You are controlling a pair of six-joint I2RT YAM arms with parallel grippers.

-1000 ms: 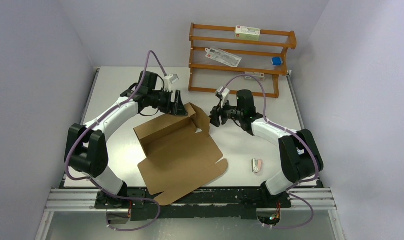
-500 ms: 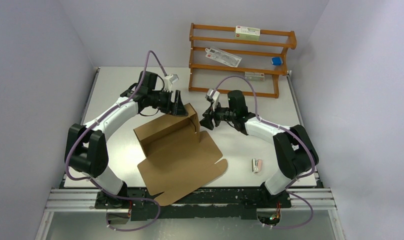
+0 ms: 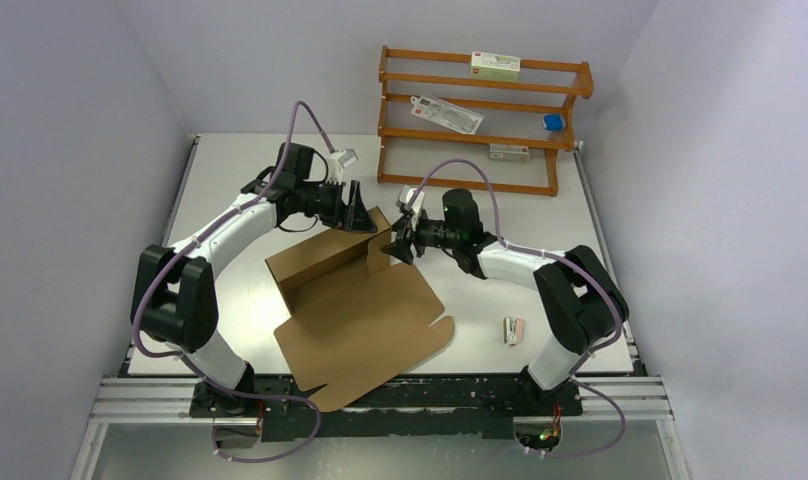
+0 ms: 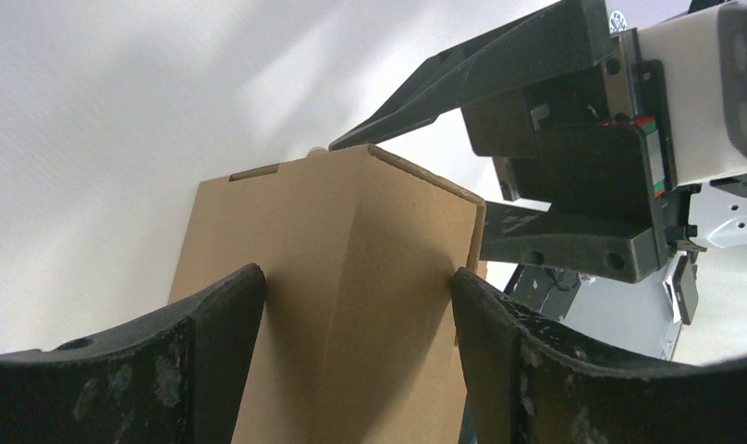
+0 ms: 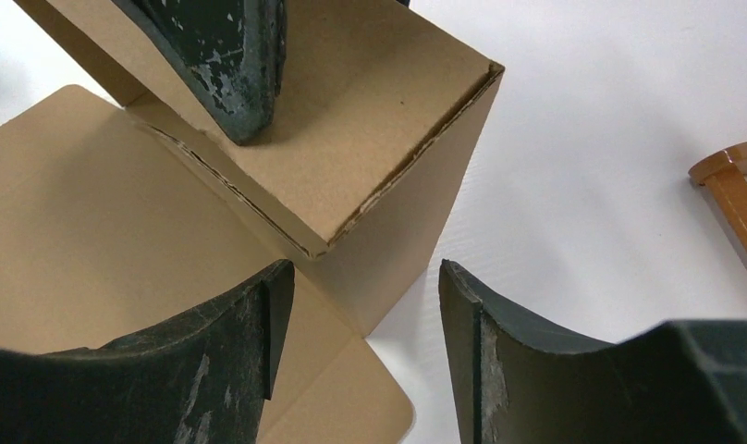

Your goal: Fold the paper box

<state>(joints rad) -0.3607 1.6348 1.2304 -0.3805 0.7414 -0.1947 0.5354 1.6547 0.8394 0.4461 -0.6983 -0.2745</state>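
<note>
The paper box (image 3: pixel 365 320) is a brown cardboard sheet lying partly folded in the middle of the table, its back wall raised and a side flap standing at the right end. My left gripper (image 3: pixel 358 212) is open at the top of that wall. In the left wrist view its fingers (image 4: pixel 356 277) spread across the folded cardboard corner (image 4: pixel 351 213). My right gripper (image 3: pixel 398 240) is open at the flap's outer side. The right wrist view shows its jaws (image 5: pixel 365 268) straddling the bottom corner of the flap (image 5: pixel 370 111), with one left finger (image 5: pixel 231 65) lying on the panel.
A wooden rack (image 3: pixel 480 120) stands at the back right and holds a white-green carton (image 3: pixel 495 66), a flat packet (image 3: pixel 446 113) and a small blue item (image 3: pixel 553 122). A small pink-and-white object (image 3: pixel 513 330) lies on the table near the right arm's base.
My right gripper has moved left up to the box and opened a little wider. The side flap has swung from spread outward to upright. The left gripper has stayed on the wall.
</note>
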